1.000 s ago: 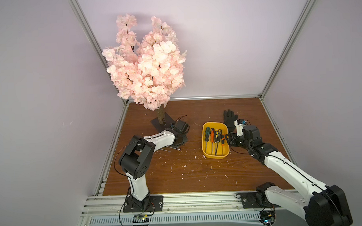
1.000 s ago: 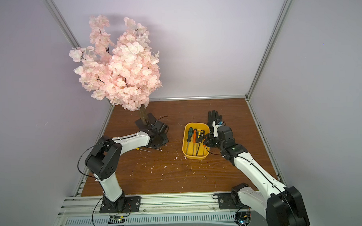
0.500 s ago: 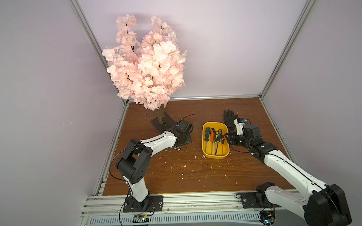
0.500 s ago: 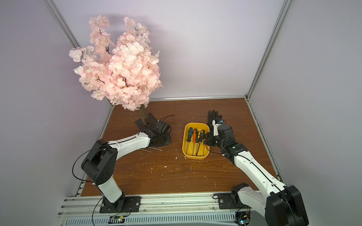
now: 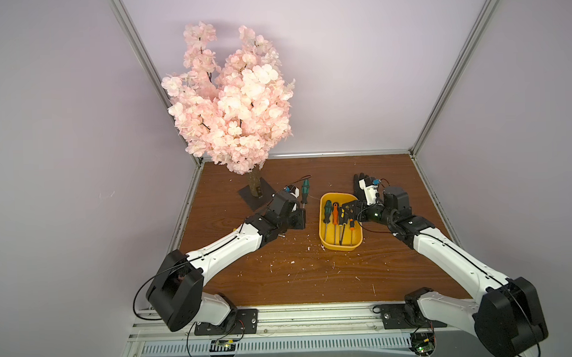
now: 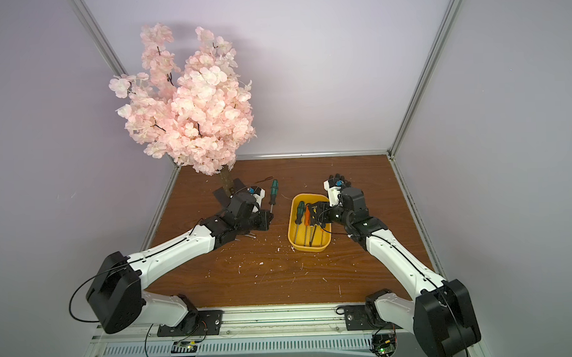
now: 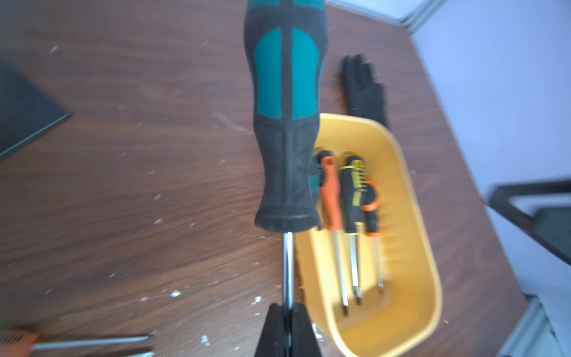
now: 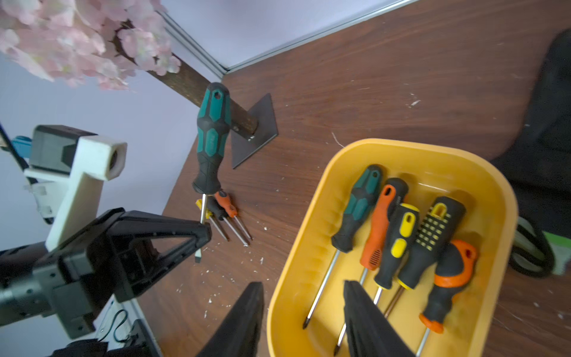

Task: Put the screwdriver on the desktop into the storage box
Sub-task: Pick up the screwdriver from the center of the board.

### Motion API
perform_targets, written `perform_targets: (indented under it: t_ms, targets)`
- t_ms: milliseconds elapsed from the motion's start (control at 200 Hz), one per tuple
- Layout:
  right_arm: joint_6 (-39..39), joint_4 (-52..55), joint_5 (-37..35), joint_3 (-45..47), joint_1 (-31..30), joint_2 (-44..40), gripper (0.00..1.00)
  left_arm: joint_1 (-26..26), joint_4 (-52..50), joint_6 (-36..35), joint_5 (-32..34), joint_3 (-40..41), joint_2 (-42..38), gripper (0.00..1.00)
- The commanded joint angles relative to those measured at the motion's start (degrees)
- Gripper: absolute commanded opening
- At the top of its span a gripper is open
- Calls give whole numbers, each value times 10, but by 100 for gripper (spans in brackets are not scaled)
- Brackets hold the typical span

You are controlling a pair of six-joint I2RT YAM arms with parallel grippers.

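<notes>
Pinching the screwdriver (image 7: 287,139) shaft are left fingers (image 7: 275,333); only the wrist view shows right fingers (image 8: 244,318) parted.

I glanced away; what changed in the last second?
The left arm sank its elbow toward the front rail, and the left hand, shut on the shaft of the green screwdriver, swung its handle up into view. The right hand stayed open over the storage box; the screwdrivers inside did not move.
</notes>
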State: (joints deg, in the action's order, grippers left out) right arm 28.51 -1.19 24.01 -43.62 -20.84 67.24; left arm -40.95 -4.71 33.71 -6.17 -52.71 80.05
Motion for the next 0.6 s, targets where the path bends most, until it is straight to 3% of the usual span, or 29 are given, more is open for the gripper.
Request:
perform_targets:
  t_ms: [0,155,275,300,320,335,350,595]
  targets:
    - [38,-82,72,-24,-8,8,49,-26,65,-42,-30,4,-17,0]
    - [62,-128,109,-30,-21,19,51,-38,93,-35,-42,17,-27,0]
    - [78,-161,122,-27,-29,16,59,-53,111,-39,-49,20,-35,0]
    - [81,-168,123,-26,-31,15,64,-55,111,-40,-51,18,-34,0]
    - [82,-173,126,-26,-33,14,77,-57,112,-42,-53,16,-33,0]
    - [83,-176,126,-26,-33,13,95,-59,112,-42,-53,15,-33,0]
    - [85,-181,128,-25,-34,12,99,-60,112,-42,-53,14,-32,0]
    - [103,-213,126,-10,-36,6,87,-75,130,-43,-66,8,-32,0]
